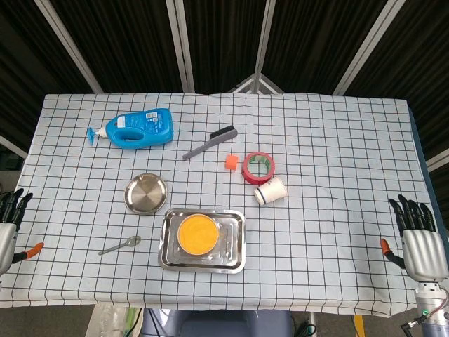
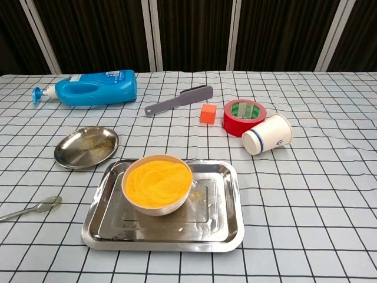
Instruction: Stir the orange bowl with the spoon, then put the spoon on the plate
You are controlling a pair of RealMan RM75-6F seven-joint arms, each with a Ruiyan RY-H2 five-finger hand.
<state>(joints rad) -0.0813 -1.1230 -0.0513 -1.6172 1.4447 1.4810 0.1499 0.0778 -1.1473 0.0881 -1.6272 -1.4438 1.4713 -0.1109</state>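
The surface (image 1: 330,140) carries a white cloth with a black grid. Near the far left corner a blue bottle (image 1: 137,128) lies on its side. A grey brush (image 1: 209,143) lies toward the far edge, near the middle. Just right of centre sit an orange cube (image 1: 230,163), a red tape roll (image 1: 258,167) and a tipped paper cup (image 1: 270,190). A round metal plate (image 1: 146,193) sits left of centre. Toward the near edge rest a spoon (image 1: 119,245) and a steel tray (image 1: 203,261).

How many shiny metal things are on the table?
3: a round plate left of the tray, a tray under the orange bowl, and a spoon near the front left.
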